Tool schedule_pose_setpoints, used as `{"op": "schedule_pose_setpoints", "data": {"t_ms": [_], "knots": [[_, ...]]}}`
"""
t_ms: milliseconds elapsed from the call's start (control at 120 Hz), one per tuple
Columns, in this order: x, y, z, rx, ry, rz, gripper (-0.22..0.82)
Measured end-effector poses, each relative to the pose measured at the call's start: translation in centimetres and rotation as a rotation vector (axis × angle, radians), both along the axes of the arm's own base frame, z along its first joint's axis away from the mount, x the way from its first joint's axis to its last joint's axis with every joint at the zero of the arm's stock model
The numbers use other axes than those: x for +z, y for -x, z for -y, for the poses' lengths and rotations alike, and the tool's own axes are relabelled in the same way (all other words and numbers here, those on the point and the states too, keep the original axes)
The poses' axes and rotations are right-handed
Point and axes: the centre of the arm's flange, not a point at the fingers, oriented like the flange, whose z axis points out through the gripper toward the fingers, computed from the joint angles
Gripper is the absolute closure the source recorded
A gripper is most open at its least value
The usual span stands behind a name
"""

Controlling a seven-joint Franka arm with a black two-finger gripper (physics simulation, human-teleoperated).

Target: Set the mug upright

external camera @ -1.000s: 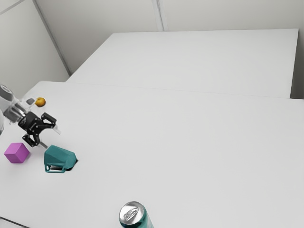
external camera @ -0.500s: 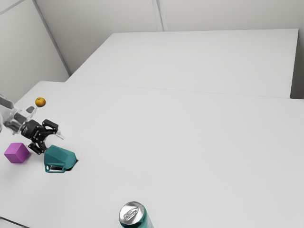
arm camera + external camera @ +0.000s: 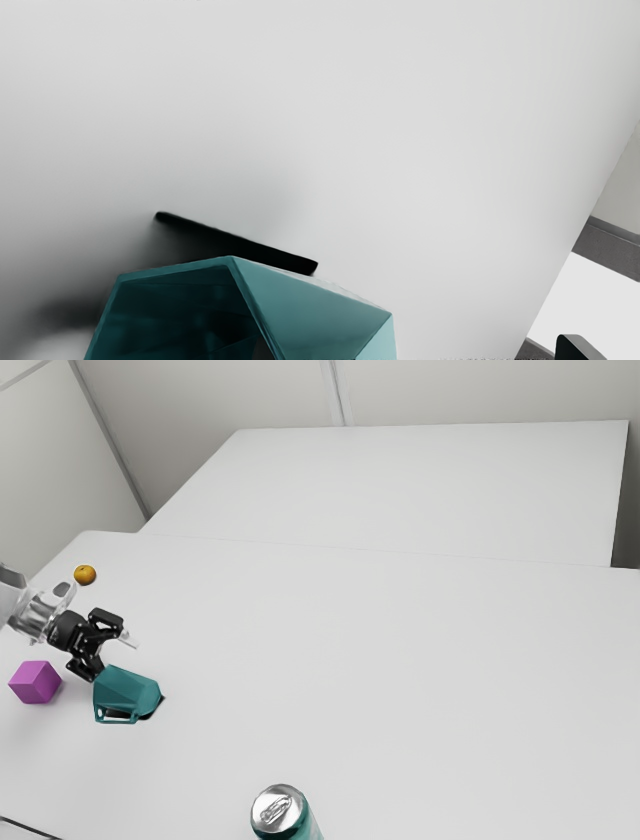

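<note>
The teal mug [image 3: 128, 694] lies on its side on the white table, its mouth toward the gripper [image 3: 112, 654] and its handle toward the exterior view's bottom. My gripper is open at the mouth end, its fingers spread apart. One finger reaches the mug's rim; the other stands off beyond the mug's side. In the wrist view, the mug [image 3: 310, 310] shows its dark hollow inside, with a small dark piece, probably a fingertip, at the mouth. The gripper [image 3: 417, 350] has its other fingertip at the lower right, apart from the mug. Contact cannot be told.
A purple cube [image 3: 36, 682] sits close beside the mug and gripper. An orange fruit [image 3: 85, 575] lies behind the arm, and a can [image 3: 280, 812] stands at the exterior view's bottom. The white table [image 3: 380, 660] has its edge in the wrist view too.
My gripper has moved down and toward the exterior view's right, bringing one finger to the mug's mouth. Over the last half second it shifted only slightly. The mug has stayed where it was.
</note>
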Motion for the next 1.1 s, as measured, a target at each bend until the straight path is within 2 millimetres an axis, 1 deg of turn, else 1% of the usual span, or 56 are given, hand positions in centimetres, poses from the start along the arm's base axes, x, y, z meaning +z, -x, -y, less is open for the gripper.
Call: {"op": "schedule_pose_setpoints", "data": {"t_ms": [200, 233, 375, 467, 517, 617, 800, 867, 983, 1033, 1100], "knots": [[0.9, -0.3, 0.6, -0.012, 0.021, 0.04, 0.01], [1.0, -0.4, 0.7, -0.013, 0.024, 0.044, 0.06], [0.6, -0.2, 1.3, -0.016, 0.042, 0.044, 0.43], [0.0, -0.4, 2.2, -0.027, 0.051, 0.036, 0.58], [-0.2, -0.6, 2.6, -0.032, 0.052, 0.033, 0.63], [-0.4, -0.8, 2.9, -0.036, 0.047, 0.028, 0.69], [-0.1, -1.1, 3.0, -0.037, 0.032, 0.03, 0.75], [1.1, -1.5, 3.5, -0.048, 0.023, 0.048, 0.76], [5.3, -2.7, 4.7, -0.093, -0.021, 0.1, 0.77], [7.4, -3.8, 5.1, -0.13, -0.061, 0.121, 0.77], [10.0, -5.8, 6.3, -0.202, -0.128, 0.14, 0.77]]}}
